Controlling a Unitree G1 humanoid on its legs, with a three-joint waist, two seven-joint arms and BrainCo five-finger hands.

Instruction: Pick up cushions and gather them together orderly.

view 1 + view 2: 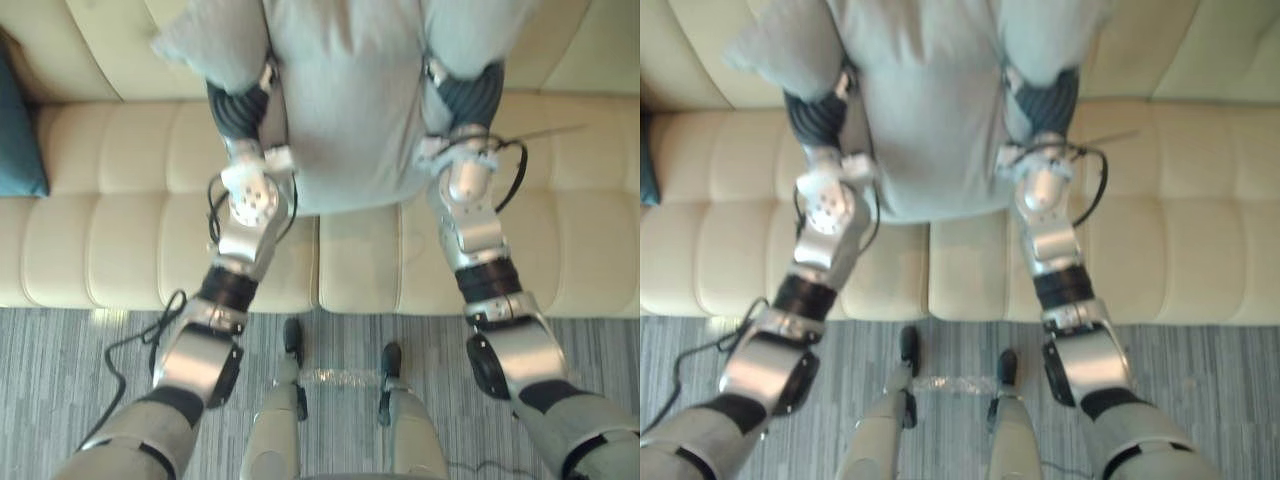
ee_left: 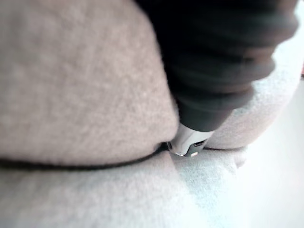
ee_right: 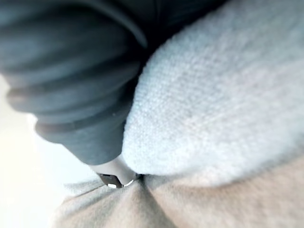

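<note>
Cream leather sofa [image 1: 110, 250] with tufted seat panels spans the full width. Its front edge meets grey striped carpet [image 1: 60, 380] below.

Large light-grey fabric cushion [image 1: 345, 100] sits mid-frame, over the sofa seat and in front of the backrest, gripped from both sides. Its lower edge hangs above the seam between two seat panels; whether it touches the seat, cannot tell. Its top edge runs out of frame. One corner juts outward past the left arm.

Left robot hand [image 1: 238, 105]: the dark ribbed cover is pressed into the cushion's left side, with fabric bulging over it. The fingers are buried in the fold, so the grip cannot be told.

Right robot hand [image 1: 470, 95]: same on the cushion's right side. The wrist view shows the cover and a sliver of silver sunk into a crease, so its fingers cannot be read either.

Dark teal cushion [image 1: 18, 130] lies at the far left edge against the backrest, well apart from the grey one.

Bare seat shows on both sides of the held cushion, wider toward the right.
</note>
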